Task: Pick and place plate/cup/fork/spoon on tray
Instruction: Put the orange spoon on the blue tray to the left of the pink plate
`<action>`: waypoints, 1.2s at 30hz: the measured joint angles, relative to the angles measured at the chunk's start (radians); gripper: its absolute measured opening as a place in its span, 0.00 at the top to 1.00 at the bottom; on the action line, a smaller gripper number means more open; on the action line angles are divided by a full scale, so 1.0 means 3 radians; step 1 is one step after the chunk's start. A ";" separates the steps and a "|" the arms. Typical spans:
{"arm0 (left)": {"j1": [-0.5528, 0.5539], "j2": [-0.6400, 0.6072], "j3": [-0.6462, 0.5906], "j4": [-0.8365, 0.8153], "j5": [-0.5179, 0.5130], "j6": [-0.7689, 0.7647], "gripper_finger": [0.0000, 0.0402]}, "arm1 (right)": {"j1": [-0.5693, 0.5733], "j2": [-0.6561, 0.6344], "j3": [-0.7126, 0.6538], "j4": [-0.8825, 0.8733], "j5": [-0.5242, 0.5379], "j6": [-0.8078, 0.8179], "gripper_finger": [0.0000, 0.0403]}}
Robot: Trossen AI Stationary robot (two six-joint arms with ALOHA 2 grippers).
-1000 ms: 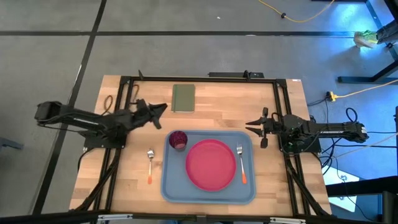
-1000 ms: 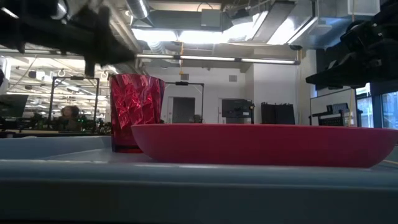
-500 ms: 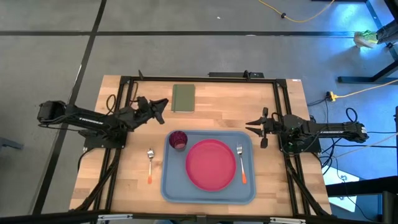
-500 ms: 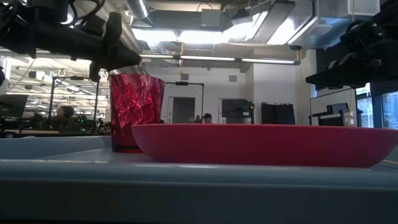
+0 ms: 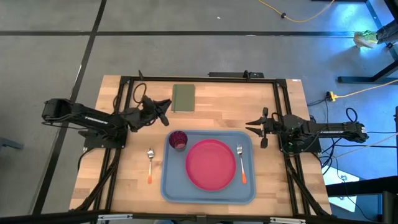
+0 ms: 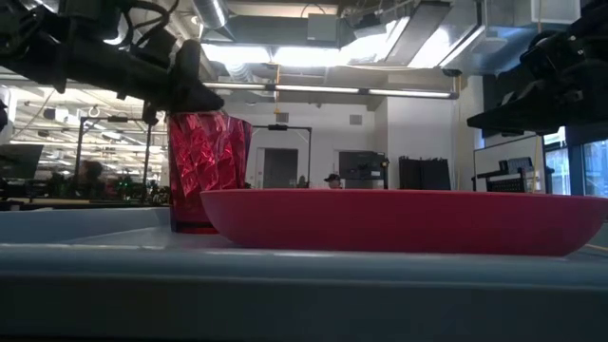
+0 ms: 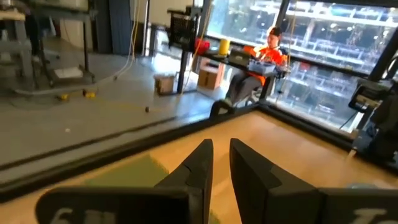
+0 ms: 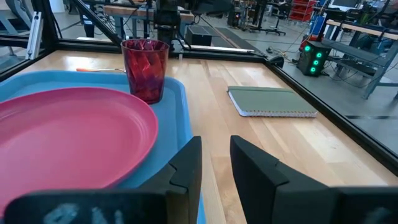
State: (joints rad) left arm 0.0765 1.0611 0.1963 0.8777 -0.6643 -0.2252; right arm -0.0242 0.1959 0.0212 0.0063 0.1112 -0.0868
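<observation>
The pink-red plate (image 5: 211,163) lies in the middle of the light-blue tray (image 5: 168,180). The dark red cup (image 5: 178,139) stands upright in the tray's far left corner. The fork (image 5: 241,163) lies on the tray right of the plate. The spoon (image 5: 150,165) lies on the table left of the tray. My left gripper (image 5: 165,111) hovers over the table just far-left of the cup, a narrow gap between its fingers (image 7: 221,158), holding nothing. My right gripper (image 5: 251,127) waits at the tray's far right corner, narrowly open (image 8: 214,155) and empty.
An olive-green pad (image 5: 183,98) lies on the table beyond the tray, just right of my left gripper. A black frame (image 5: 199,79) runs along the table's edges. Bare wood lies left of the spoon. A person (image 7: 267,53) sits in the room beyond the table.
My left gripper has moved a little toward the table's right edge, coming nearer the cup and the green pad. The cup, plate, fork and spoon have stayed where they were.
</observation>
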 joint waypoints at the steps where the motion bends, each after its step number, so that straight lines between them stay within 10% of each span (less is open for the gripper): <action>1: 0.0000 0.0000 0.0000 0.0065 0.0001 0.0036 0.88 | 0.0000 0.0000 0.0000 0.0000 0.0000 0.0000 0.78; 15: 0.0000 -0.0019 0.0004 0.0218 0.0083 0.0175 0.88 | 0.0000 0.0000 0.0000 0.0000 0.0001 0.0000 0.78; 24: -0.0084 -0.0150 0.0004 0.0189 0.1458 0.0883 0.88 | 0.0001 0.0000 0.0000 0.0000 0.0000 0.0000 0.78; 31: -0.0348 -0.0525 0.0004 0.0280 0.1875 0.0728 0.88 | 0.0001 0.0000 0.0000 0.0000 0.0000 0.0000 0.78; 36: -0.0539 -0.0758 0.0159 -0.0875 0.1424 0.0626 0.88 | 0.0001 0.0000 0.0000 0.0000 0.0000 0.0000 0.78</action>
State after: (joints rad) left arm -0.0852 0.8337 0.2440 0.6152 -0.2371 -0.0373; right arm -0.0238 0.1959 0.0212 0.0063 0.1113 -0.0868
